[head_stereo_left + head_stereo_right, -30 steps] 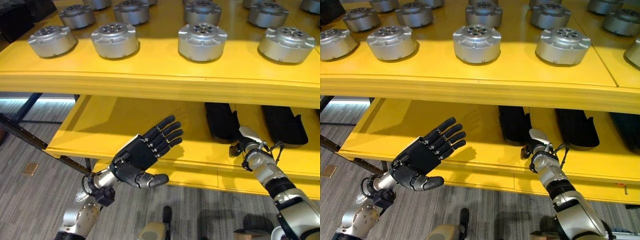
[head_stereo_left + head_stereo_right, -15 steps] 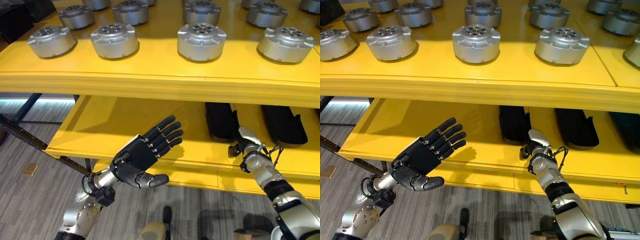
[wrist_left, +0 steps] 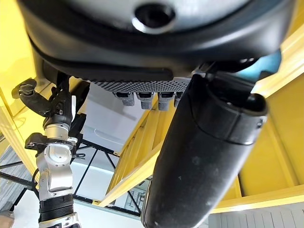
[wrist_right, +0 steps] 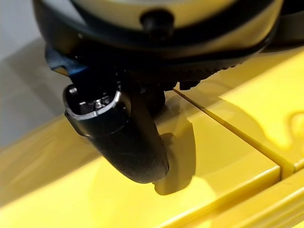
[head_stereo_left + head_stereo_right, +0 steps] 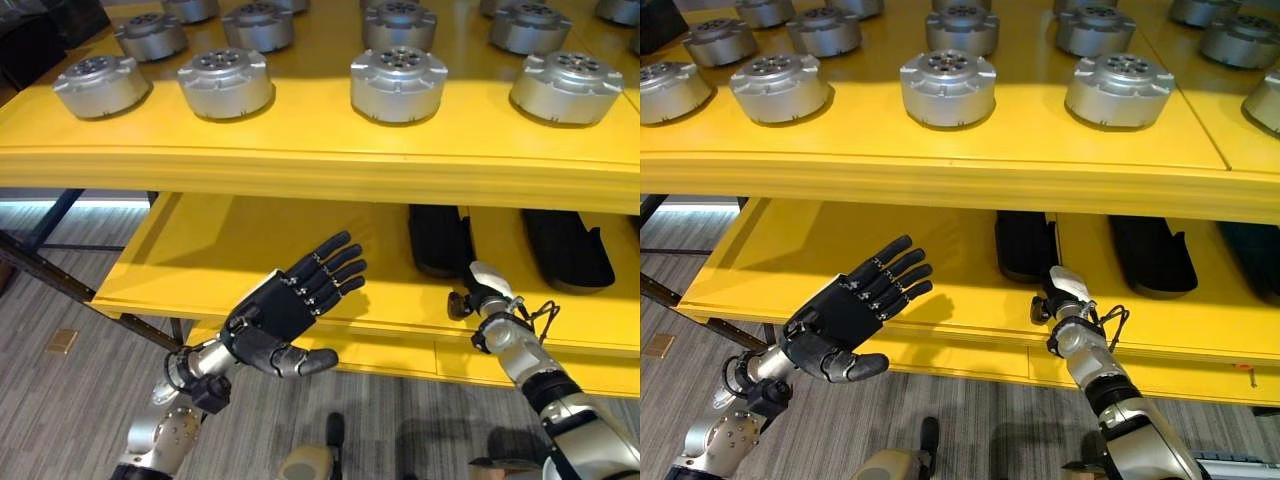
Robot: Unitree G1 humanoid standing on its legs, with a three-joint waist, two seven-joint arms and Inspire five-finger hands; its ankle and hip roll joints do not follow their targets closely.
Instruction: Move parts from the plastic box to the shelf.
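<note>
Left hand (image 5: pixel 285 318) open, empty, hovering before lower shelf (image 5: pixel 200 260). Right hand (image 5: pixel 478 288) over lower shelf, finger state unclear. Parts (image 5: pixel 398 83) sit on upper shelf. Risk: snagging shelf edge on withdrawal.

Grey carpet floor (image 5: pixel 70 300), dark frame (image 5: pixel 60 275)

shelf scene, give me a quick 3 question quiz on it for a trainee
1. True or false: the left hand holds a silver part.
2. The right hand is over which level? A) the top shelf B) the lower shelf C) the floor
3. Fill in: the round silver parts stand on the ____ shelf.

Key: 1 false, its fingers are straight and hold nothing. 2 B. 3 top.
</note>
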